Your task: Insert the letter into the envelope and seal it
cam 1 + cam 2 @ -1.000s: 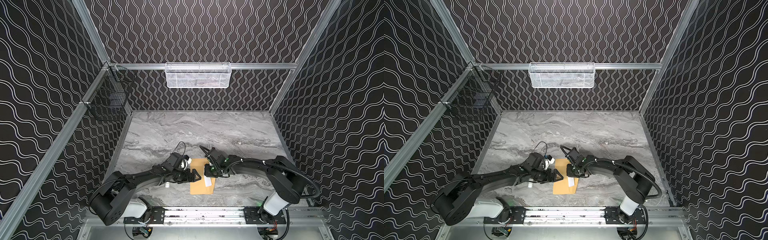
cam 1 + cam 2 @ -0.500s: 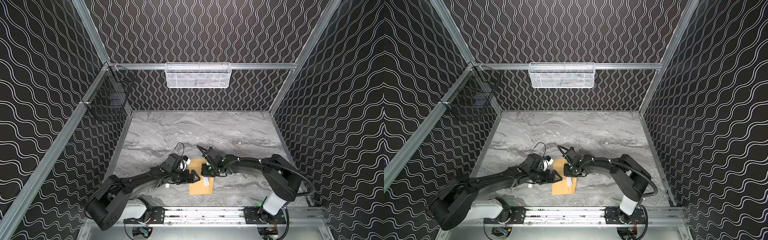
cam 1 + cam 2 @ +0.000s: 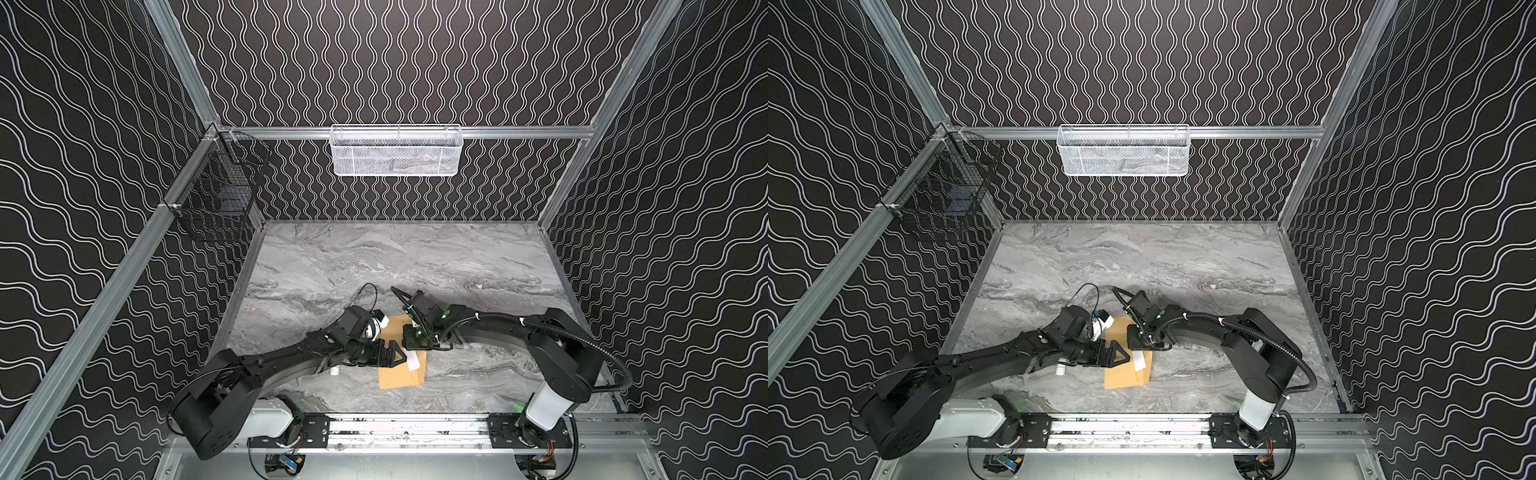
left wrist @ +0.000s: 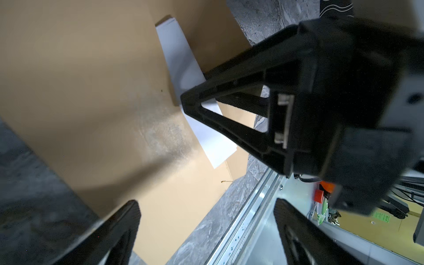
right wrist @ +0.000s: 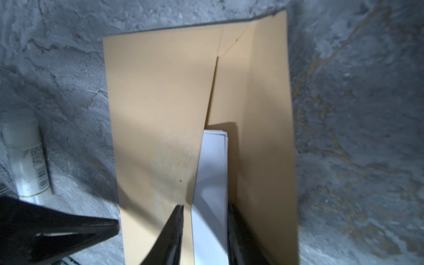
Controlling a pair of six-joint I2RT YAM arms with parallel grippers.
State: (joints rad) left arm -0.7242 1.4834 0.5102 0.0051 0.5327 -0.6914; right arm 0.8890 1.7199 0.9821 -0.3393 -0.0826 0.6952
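Envelope lies flat on the marble table, near the front rail and about midway between your two arms, seen in both top views. In the right wrist view the envelope shows one tan panel crossing it on a slant. The letter sits partly under that panel's edge, and the rest shows as a white strip. From above, only a small white piece of the letter shows toward the envelope's right side. It shows the same in the second top view.

Your right gripper is down on the envelope with one finger on each side of the white strip. The jaws stand a little apart with the letter between them, and I can't tell whether they actually pinch it. In the left wrist view one of its fingers crosses over the letter. From above, the right gripper sits at the middle of the envelope.

Your left gripper is spread wide and grasps nothing. It is low over the envelope, at its left side in a top view.

White tube with a barcode label lies on the table just beside the envelope's left edge, under the left arm from above — apart from both grippers.
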